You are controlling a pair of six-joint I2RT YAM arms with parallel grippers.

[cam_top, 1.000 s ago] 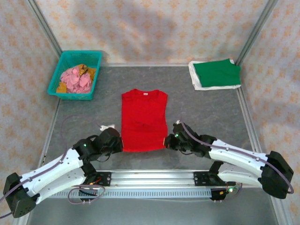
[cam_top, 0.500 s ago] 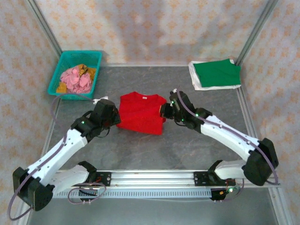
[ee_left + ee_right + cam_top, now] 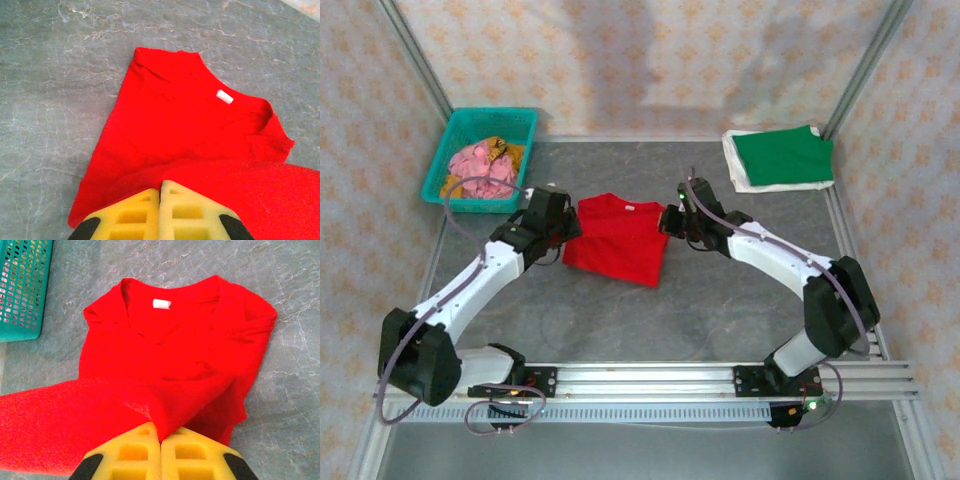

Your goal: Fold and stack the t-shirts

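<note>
Both arms had swung away from the near edge since the earlier frames, carrying the hem of the red t-shirt (image 3: pixel 618 242) up toward its collar, so that the shirt lay doubled over at the middle of the table (image 3: pixel 720 295). The left gripper (image 3: pixel 556 224) and right gripper (image 3: pixel 670 222) were each clamped on a hem corner, at the shirt's left and right sides.

Judging from this, the fold in half was nearly complete. To finish it well, both corners should come down level with the shoulders, with the hem kept taut between the two arms, and both should let go together so that neither side drags. The folded shape looked slightly skewed from above, though the arms covered the corners and the alignment was hard to judge.

From overhead, the layout was plain: the green t-shirt (image 3: pixel 782 155) lay folded on the white t-shirt (image 3: pixel 734 168) at the far right corner, well apart from the red one, and a teal basket (image 3: pixel 438 170) of oddments sat at the far left. The wrist cameras gave the close detail instead: yellow pads pressed together with red cloth pinched between them, the lifted layer draped over the lower one, and a small white neck label (image 3: pixel 161 303) inside the collar.
</note>
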